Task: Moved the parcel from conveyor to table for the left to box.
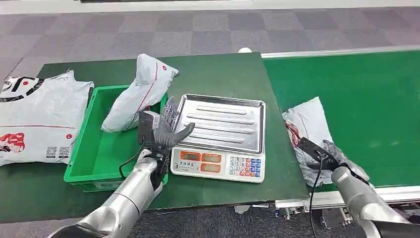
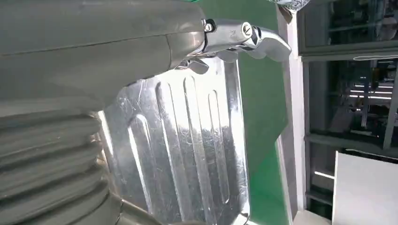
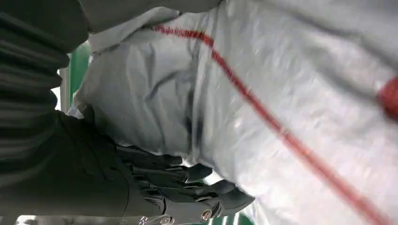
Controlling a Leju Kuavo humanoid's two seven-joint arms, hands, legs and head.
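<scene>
A crumpled grey parcel (image 1: 309, 124) with red print lies on the green conveyor (image 1: 366, 94) near its front left edge. My right hand (image 1: 323, 159) grips its near end; in the right wrist view the dark fingers (image 3: 187, 180) curl against the grey parcel (image 3: 281, 93). My left hand (image 1: 163, 130) hovers with fingers spread and nothing in it, between the green box (image 1: 96, 148) and the scale's steel pan (image 1: 223, 121). The left wrist view looks past the left hand (image 2: 94, 56) onto that ribbed pan (image 2: 187, 150).
Another grey parcel (image 1: 141, 89) leans in the green box against its far rim. Flat grey parcels (image 1: 37, 116) lie at the table's left. The scale's keypad (image 1: 218, 166) faces me on the dark green table (image 1: 223, 69).
</scene>
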